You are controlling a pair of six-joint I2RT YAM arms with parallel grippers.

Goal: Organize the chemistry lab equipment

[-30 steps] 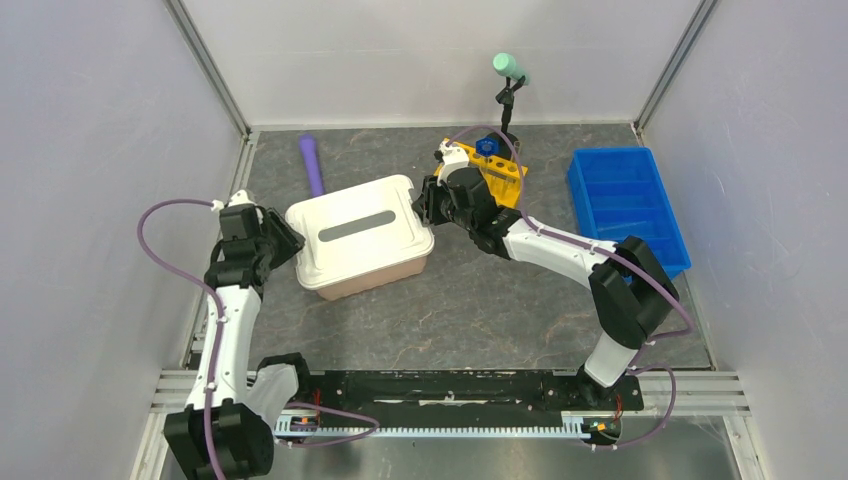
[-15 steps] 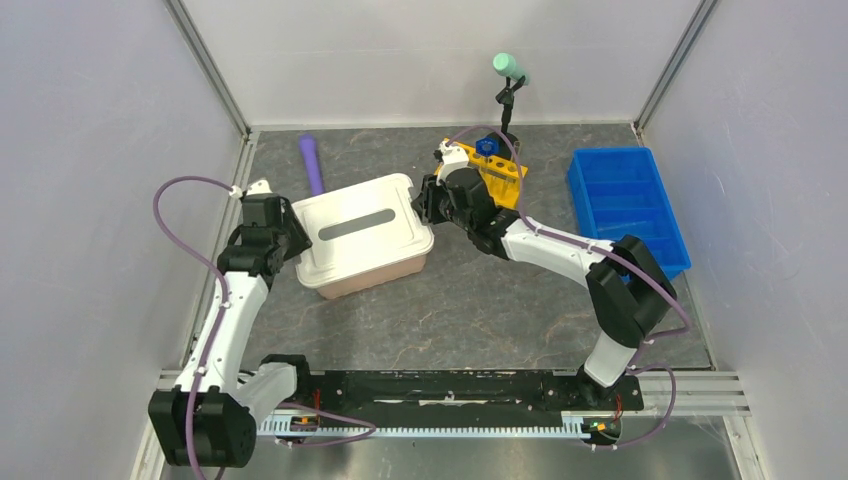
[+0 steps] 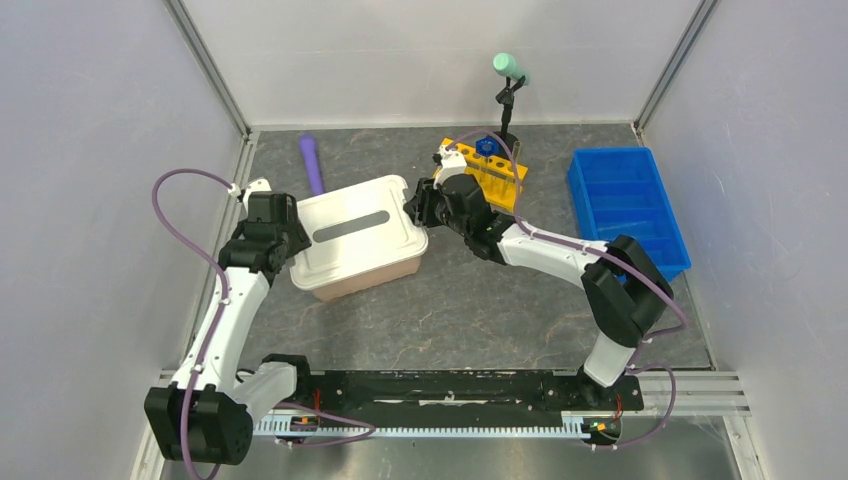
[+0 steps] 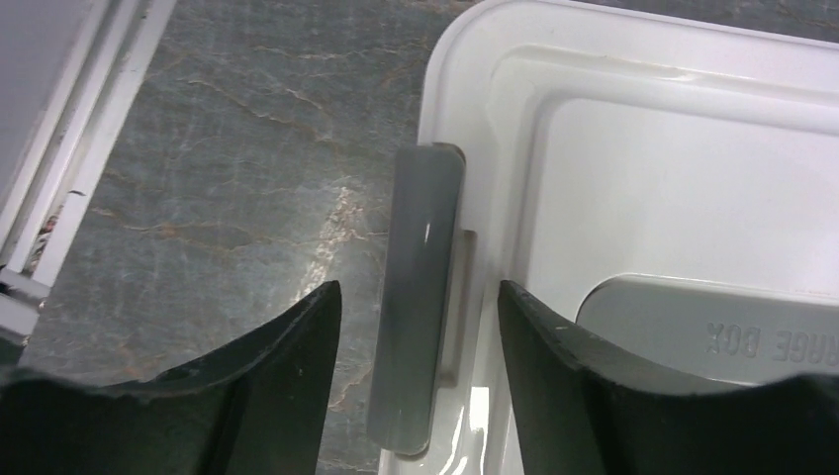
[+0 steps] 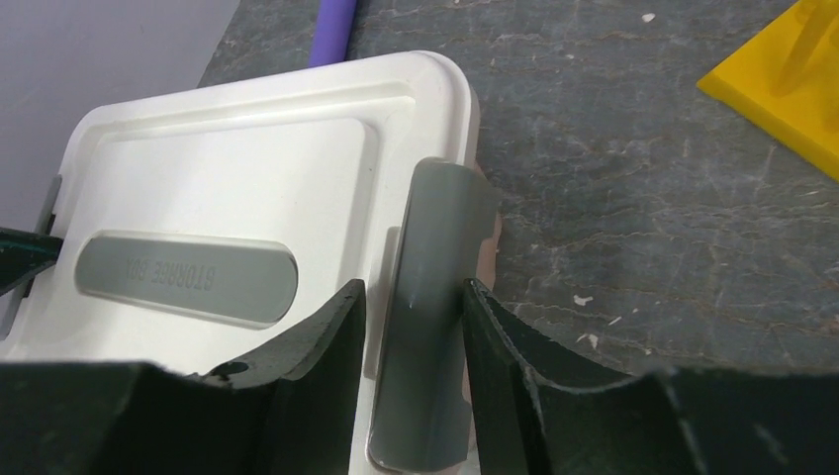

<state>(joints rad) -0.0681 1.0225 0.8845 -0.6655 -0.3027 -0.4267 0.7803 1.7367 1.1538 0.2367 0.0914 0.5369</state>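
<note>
A storage box with a white lid (image 3: 360,235) sits left of centre. My left gripper (image 3: 290,232) is open, and in the left wrist view (image 4: 418,289) its fingers straddle the grey latch (image 4: 420,297) at the left end of the lid (image 4: 693,198) without touching it. My right gripper (image 3: 415,207) is partly open around the grey latch (image 5: 430,307) at the right end of the lid (image 5: 228,168), as the right wrist view (image 5: 414,287) shows. A blue-capped tube (image 3: 486,147) stands in a yellow rack (image 3: 505,180) behind it. The mask and the dish are not in view.
A purple cylinder (image 3: 312,163) lies behind the box, also in the right wrist view (image 5: 334,30). A black stand with a mint-green top (image 3: 508,66) is at the back. A blue bin (image 3: 625,205) sits at the right. White walls enclose three sides.
My left gripper has turned a little at the box's left latch. My right gripper has shifted a little left over the right latch.
</note>
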